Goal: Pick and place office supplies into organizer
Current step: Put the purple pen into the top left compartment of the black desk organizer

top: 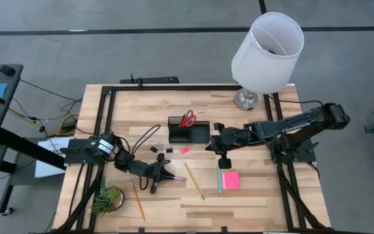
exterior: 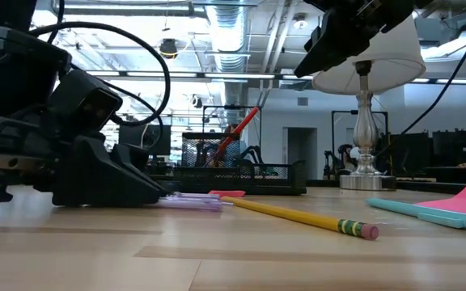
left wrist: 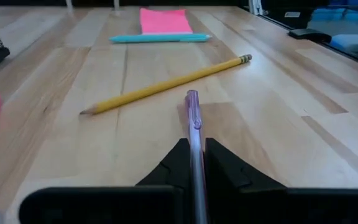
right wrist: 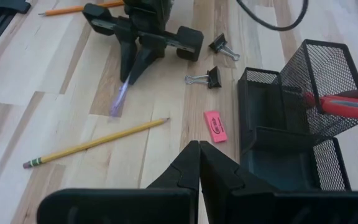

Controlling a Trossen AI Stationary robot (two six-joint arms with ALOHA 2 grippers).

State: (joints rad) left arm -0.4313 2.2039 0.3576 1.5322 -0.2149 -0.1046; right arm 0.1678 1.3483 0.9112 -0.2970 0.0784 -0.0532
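My left gripper (top: 166,174) sits low on the table's near-left part, shut on a clear purple pen (left wrist: 193,115). My right gripper (top: 224,160) hangs shut and empty above the table, just near-right of the black mesh organizer (top: 188,132). Red-handled scissors (top: 187,118) stand in the organizer's tall box. A pink eraser (right wrist: 215,126) and two black clips (right wrist: 211,76) lie flat on the wood in front of it. A yellow pencil (top: 194,180), a teal pen (top: 219,182), a pink sticky pad (top: 230,180) and an orange pencil (top: 137,199) also lie flat on the table. My left gripper pinches the purple pen's front part (left wrist: 195,155) between its two fingers (left wrist: 173,165). The fingers come level from the table's left and lie along the pen. Its free end (exterior: 205,202) sticks out forward, close over the wood; I cannot tell whether it touches.
A white-shaded lamp (top: 267,52) stands at the far right corner. A small green plant tuft (top: 108,199) sits near the left arm's base. Black frame rails (top: 109,110) run along the table's edges. Bare wood (top: 252,201) lies toward the near right.
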